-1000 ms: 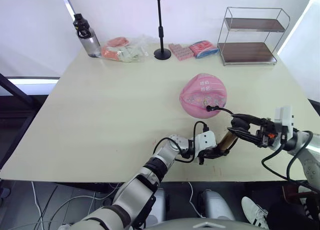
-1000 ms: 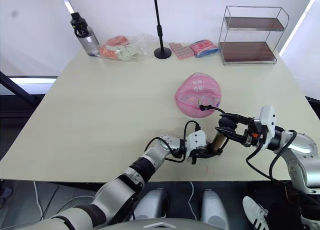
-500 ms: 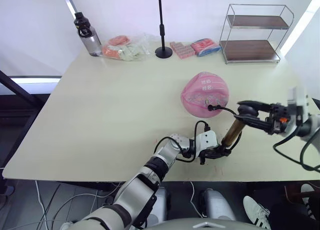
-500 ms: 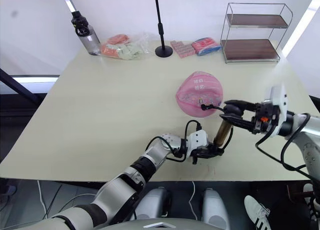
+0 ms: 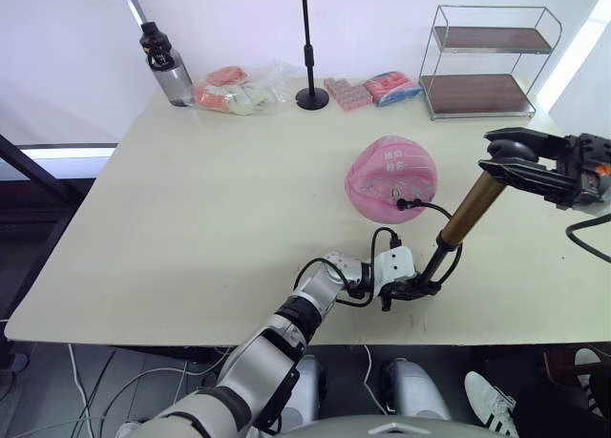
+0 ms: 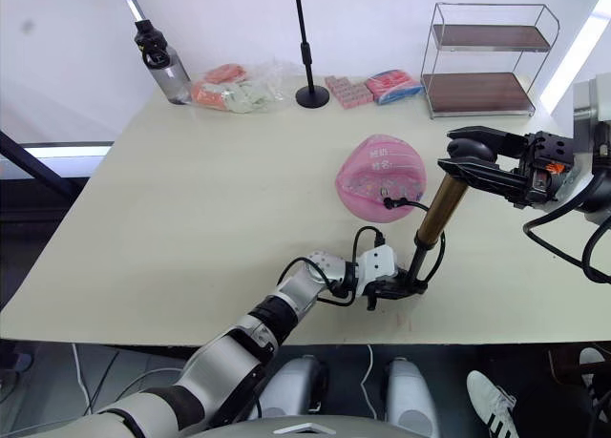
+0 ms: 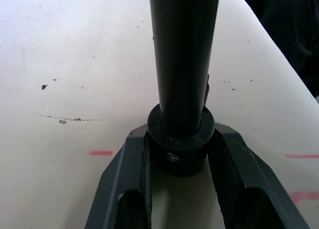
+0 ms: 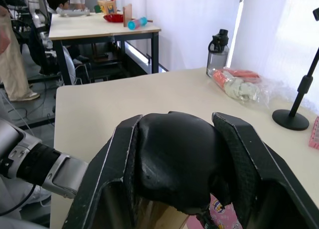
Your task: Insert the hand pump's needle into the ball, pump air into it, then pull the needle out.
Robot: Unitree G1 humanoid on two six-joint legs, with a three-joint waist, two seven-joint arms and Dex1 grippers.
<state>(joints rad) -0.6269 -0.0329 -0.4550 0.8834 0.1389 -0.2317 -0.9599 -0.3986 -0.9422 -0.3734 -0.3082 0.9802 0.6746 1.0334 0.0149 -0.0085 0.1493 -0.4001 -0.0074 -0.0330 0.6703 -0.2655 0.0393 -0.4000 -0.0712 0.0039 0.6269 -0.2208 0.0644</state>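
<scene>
Bronze hand pump (image 5: 470, 209) slants, needle (image 5: 401, 205) in ball (image 5: 391, 178).

Bronze-gold hand pump (image 5: 472, 206) with black ends; pink printed ball (image 5: 391, 178).

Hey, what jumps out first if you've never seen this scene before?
The bronze-gold hand pump stands slanted near the table's front edge, the left tool clamping its base and the right tool gripping its black handle. Just behind it, the pink ball sits mid-table with the pump's black hose plugged into it.
</scene>
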